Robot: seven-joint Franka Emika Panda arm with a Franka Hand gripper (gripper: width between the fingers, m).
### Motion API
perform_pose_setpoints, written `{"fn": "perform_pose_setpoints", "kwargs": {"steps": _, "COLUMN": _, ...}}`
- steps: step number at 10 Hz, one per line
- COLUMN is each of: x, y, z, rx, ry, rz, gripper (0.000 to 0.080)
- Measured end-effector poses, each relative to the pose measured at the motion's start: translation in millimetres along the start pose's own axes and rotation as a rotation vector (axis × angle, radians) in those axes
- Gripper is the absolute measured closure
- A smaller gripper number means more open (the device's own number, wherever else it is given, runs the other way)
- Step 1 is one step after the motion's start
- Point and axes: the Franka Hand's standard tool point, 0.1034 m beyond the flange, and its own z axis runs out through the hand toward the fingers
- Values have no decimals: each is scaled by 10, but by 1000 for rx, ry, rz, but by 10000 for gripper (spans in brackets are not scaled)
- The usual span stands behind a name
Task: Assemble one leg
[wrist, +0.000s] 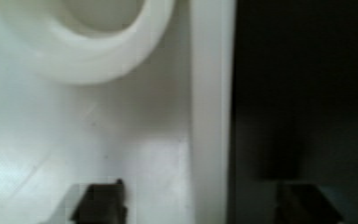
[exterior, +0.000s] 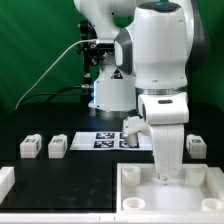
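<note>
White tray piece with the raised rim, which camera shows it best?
The exterior view: the tray piece shows most of its raised rim and floor. The wrist view gives only a blurred close-up of a round socket and a rim edge.

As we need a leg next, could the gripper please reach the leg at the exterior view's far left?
Probably yes: that leg stands in the open, nothing above it, though the gripper, low at the white tray piece, must lift first.

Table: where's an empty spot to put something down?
Bare black table in front of the two legs at the exterior view's left, up to the tray-like piece. Crowded around the marker board, a leg beside it.
</note>
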Motion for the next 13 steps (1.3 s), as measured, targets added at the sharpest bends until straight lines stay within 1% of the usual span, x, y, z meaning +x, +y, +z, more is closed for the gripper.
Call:
{"fn": "perform_pose_setpoints", "kwargs": {"steps": 1, "x": -2, "y": 0, "z": 0, "rx": 0, "ry": 0, "rz": 0, "gripper": 214}}
{"fn": "perform_pose_setpoints", "kwargs": {"steps": 2, "x": -5, "y": 1, "z": 0, "rx": 0, "ry": 0, "rz": 1, "gripper": 163}}
{"fn": "perform_pose_setpoints", "kwargs": {"steps": 4, "x": -8, "y": 1, "z": 0, "rx": 0, "ry": 0, "rz": 2, "gripper": 150}}
{"fn": "perform_pose_setpoints", "kwargs": {"steps": 9, "x": -15, "y": 5, "z": -6, "rx": -2, "ry": 0, "rz": 16, "gripper": 150}}
{"fn": "perform_pose_setpoints", "kwargs": {"steps": 10, "x": -22, "y": 9, "z": -83, "rx": -19, "ry": 3, "rz": 102, "gripper": 150}}
{"fn": "perform_pose_setpoints", "kwargs": {"steps": 11, "x": 18, "y": -39, "z": -158, "rx": -24, "ry": 3, "rz": 139, "gripper": 150}}
{"fn": "perform_pose_setpoints", "kwargs": {"steps": 12, "x": 100, "y": -94, "z": -236, "rx": -28, "ry": 8, "rz": 191, "gripper": 150}}
{"fn": "perform_pose_setpoints", "kwargs": {"steps": 13, "x": 302, "y": -137, "z": -321, "rx": -24, "ry": 30, "rz": 513, "gripper": 150}}
